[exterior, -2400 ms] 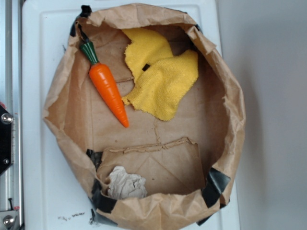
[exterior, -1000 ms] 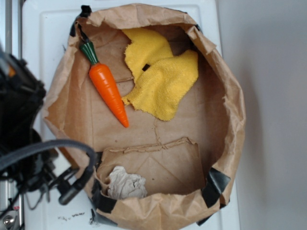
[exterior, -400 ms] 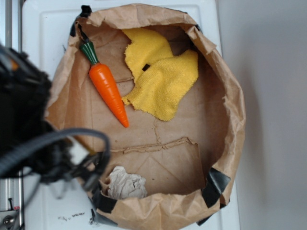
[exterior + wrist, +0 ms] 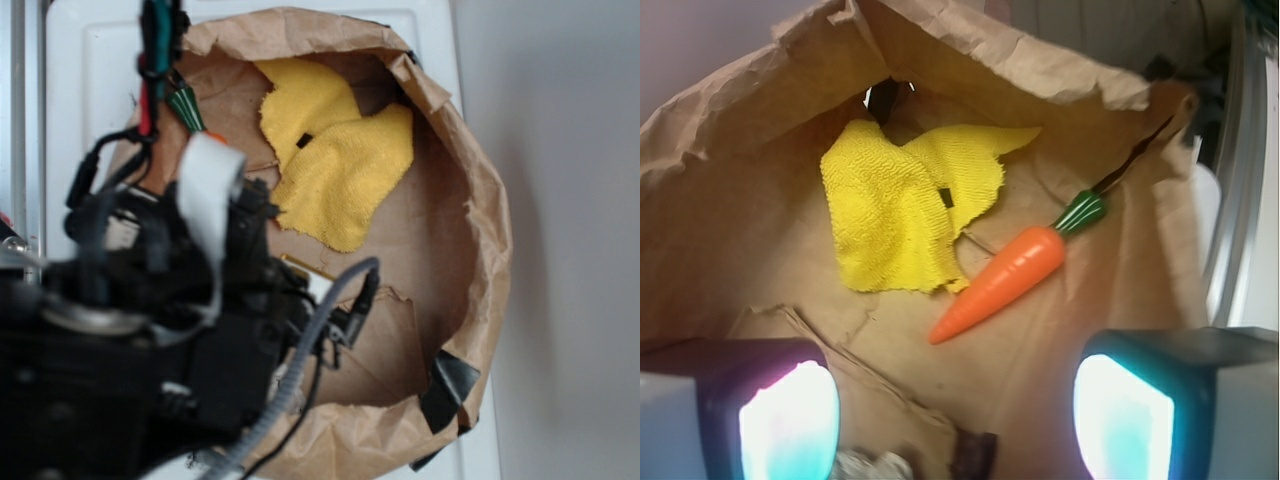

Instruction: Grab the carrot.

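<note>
Gripper (image 4: pixel 955 415) hovering with fingers spread wide, holding nothing, above the carrot (image 4: pixel 1002 282).

The carrot is lying flat on the bag (image 4: pixel 760 90) floor, tip just beside the cloth (image 4: pixel 895 215), green stem (image 4: pixel 1080 211) pointing toward the bag wall. It is looking like hard, glossy plastic: probably light and stiff, and likely slippery along the taper, so the thick orange shoulder below the stem is seeming the safest place to pinch, across its width. The crumpled brown paper underneath is giving soft, uneven support, its raised walls are crowding the approach, and the bag is sitting on a white tray (image 4: pixel 90 80).
</note>
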`<state>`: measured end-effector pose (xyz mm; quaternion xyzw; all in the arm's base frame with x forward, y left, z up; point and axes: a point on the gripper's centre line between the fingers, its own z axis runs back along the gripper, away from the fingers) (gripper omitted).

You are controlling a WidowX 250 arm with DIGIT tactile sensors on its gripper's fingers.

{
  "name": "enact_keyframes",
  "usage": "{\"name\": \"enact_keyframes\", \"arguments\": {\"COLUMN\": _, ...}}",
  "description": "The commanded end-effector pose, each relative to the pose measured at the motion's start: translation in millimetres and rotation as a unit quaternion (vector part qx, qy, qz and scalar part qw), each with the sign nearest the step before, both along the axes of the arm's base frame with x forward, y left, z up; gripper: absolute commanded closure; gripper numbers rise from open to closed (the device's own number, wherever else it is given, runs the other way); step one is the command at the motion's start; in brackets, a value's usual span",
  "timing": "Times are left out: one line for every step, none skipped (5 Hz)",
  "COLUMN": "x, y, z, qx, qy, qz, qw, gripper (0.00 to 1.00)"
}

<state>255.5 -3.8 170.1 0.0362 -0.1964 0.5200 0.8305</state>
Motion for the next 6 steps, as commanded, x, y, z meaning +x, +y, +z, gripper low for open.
{"name": "enact_keyframes", "arguments": {"x": -12.8, "y": 54.1, "z": -16.3, "qx": -0.027, "qy": -0.061, "qz": 0.045, "qw": 0.997, "gripper": 0.0}}
{"name": "enact_keyframes", "arguments": {"x": -13.5, "y": 71.6, "z": -28.9, "qx": -0.044, "qy": -0.074, "qz": 0.043, "qw": 0.995, "gripper": 0.0}}
{"name": "enact_keyframes", "arguments": {"x": -17.3, "y": 83.2, "z": -36.7, "qx": -0.023, "qy": -0.034, "qz": 0.08, "qw": 0.996, "gripper": 0.0}}
{"name": "enact_keyframes", "arguments": {"x": -17.3, "y": 83.2, "z": -36.7, "qx": -0.023, "qy": -0.034, "qz": 0.08, "qw": 0.996, "gripper": 0.0}}
{"name": "enact_keyframes", "arguments": {"x": -17.3, "y": 83.2, "z": -36.7, "qx": -0.023, "qy": -0.034, "qz": 0.08, "qw": 0.996, "gripper": 0.0}}
{"name": "enact_keyframes", "arguments": {"x": -17.3, "y": 83.2, "z": -36.7, "qx": -0.023, "qy": -0.034, "qz": 0.08, "qw": 0.996, "gripper": 0.0}}
